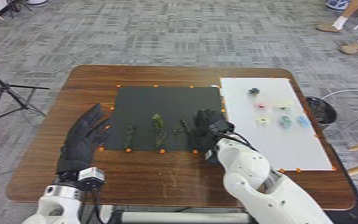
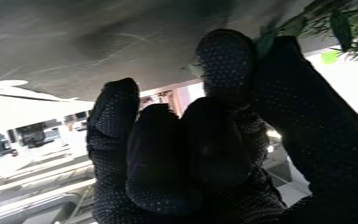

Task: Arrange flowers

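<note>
Left hand (image 1: 79,137): head view; fingers straight, by the black mat (image 1: 144,102);
Right hand (image 1: 211,122): head view; at the mat's right edge;
Leafy sprig (image 2: 265,44): right wrist view; pinched between thumb and 1 finger;
Sprig's handling: probably light, bendy, fragile; grip stem low.

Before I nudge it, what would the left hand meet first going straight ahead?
The way looks free: from the left hand, the line likely runs over the brown wooden table beside the black mat and past the far edge, though height is hard to judge.
</note>
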Controlling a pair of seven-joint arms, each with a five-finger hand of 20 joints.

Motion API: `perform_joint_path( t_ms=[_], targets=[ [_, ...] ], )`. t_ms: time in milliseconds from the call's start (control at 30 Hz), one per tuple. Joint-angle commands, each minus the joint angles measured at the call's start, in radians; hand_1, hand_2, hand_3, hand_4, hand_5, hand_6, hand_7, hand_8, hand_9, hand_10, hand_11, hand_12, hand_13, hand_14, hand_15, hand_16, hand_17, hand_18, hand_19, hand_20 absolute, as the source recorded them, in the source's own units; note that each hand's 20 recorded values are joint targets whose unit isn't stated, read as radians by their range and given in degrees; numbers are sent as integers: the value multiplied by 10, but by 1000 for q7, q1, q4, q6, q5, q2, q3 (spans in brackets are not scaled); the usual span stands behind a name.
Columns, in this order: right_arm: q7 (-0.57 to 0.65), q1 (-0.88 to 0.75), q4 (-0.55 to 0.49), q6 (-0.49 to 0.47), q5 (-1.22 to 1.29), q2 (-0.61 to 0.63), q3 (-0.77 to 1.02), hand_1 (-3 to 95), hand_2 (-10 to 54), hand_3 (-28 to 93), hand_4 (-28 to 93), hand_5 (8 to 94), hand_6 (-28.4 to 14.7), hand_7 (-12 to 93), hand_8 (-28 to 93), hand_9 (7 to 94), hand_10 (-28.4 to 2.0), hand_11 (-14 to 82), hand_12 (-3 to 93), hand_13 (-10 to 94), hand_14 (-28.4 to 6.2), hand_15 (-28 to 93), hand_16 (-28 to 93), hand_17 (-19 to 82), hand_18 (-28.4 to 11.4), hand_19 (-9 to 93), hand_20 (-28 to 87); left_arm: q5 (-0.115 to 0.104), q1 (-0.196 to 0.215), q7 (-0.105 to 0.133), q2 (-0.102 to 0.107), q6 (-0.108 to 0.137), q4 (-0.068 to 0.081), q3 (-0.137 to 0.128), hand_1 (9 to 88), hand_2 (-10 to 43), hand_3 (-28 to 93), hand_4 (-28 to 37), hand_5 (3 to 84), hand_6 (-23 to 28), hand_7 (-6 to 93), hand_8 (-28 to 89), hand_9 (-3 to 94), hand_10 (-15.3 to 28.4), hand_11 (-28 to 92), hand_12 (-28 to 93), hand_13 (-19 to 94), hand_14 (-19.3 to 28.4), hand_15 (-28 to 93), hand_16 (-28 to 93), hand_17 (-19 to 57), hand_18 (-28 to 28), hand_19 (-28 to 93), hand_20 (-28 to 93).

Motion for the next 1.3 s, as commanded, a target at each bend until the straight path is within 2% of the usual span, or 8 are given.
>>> perform_joint_path(
  t_ms=[33, 233, 500, 700, 833, 1067, 1167, 1300],
  targets=[
    [-20, -28, -12, -43, -19, 5, 9, 378, -95, 812, -201, 810, 7, 451, 212, 844, -68, 688, 614, 776, -93, 875, 455, 346, -209, 854, 387, -4, 11, 3, -4, -13, 1, 1, 245, -71, 629, -283, 244, 18, 205, -104, 209, 94, 118, 211, 187, 127, 172, 77, -128, 213, 422, 91],
    [14, -34, -62, -119, 10, 31, 27, 332, -95, 806, -223, 802, -4, 362, 174, 829, -75, 669, 622, 758, -101, 867, 460, 331, -211, 849, 382, -4, 16, 2, -5, -13, -2, -4, 244, -70, 629, -283, 244, 17, 205, -105, 209, 95, 117, 211, 187, 127, 172, 77, -128, 214, 423, 91],
    [19, -31, -74, -121, -15, 62, 66, 301, -95, 810, -232, 786, -12, 342, 63, 810, -80, 662, 615, 747, -101, 857, 460, 321, -209, 841, 377, -4, 21, 2, -8, -11, -4, -7, 244, -70, 629, -283, 243, 17, 205, -105, 209, 95, 118, 212, 187, 128, 172, 77, -128, 214, 423, 91],
    [12, -33, -119, -87, -42, 106, 154, 288, -95, 817, -230, 638, -29, 374, -102, 663, -119, 663, 571, 613, -135, 847, 435, 259, -218, 808, 399, -4, 30, 5, -11, -4, -10, -12, 243, -70, 630, -283, 244, 17, 205, -105, 209, 95, 118, 212, 187, 128, 172, 77, -128, 213, 423, 91],
    [-3, -37, -141, -64, -64, 161, 234, 291, -95, 828, -234, 548, -45, 366, -120, 561, -149, 581, 448, 559, -133, 816, 395, 238, -219, 796, 408, -4, 32, 7, -12, -3, -11, -12, 244, -70, 629, -283, 244, 17, 205, -105, 209, 95, 117, 211, 187, 128, 172, 77, -128, 213, 422, 91],
    [-5, -90, -152, -186, -53, 238, 388, 293, -95, 863, -275, 389, -57, 341, -131, 390, -142, 403, 297, 382, -126, 722, 257, 130, -231, 678, 380, -5, 41, 10, -13, 5, -15, -16, 244, -70, 629, -283, 243, 18, 205, -105, 210, 95, 118, 211, 188, 128, 172, 77, -127, 214, 423, 92],
    [-9, -121, -144, -208, -83, 267, 424, 288, -95, 860, -281, 353, -59, 332, -134, 366, -137, 340, 280, 354, -123, 691, 228, 107, -232, 658, 373, -4, 41, 12, -15, 5, -16, -15, 245, -70, 628, -283, 244, 17, 205, -104, 209, 95, 118, 211, 188, 128, 173, 77, -127, 214, 424, 91],
    [-23, -163, -133, -229, -80, 292, 457, 287, -95, 849, -282, 358, -55, 330, -132, 385, -136, 325, 275, 355, -120, 677, 215, 102, -231, 650, 372, -5, 42, 13, -14, 8, -16, -16, 244, -70, 629, -283, 244, 17, 206, -105, 209, 95, 117, 212, 188, 128, 173, 77, -127, 213, 423, 91]
  ],
)
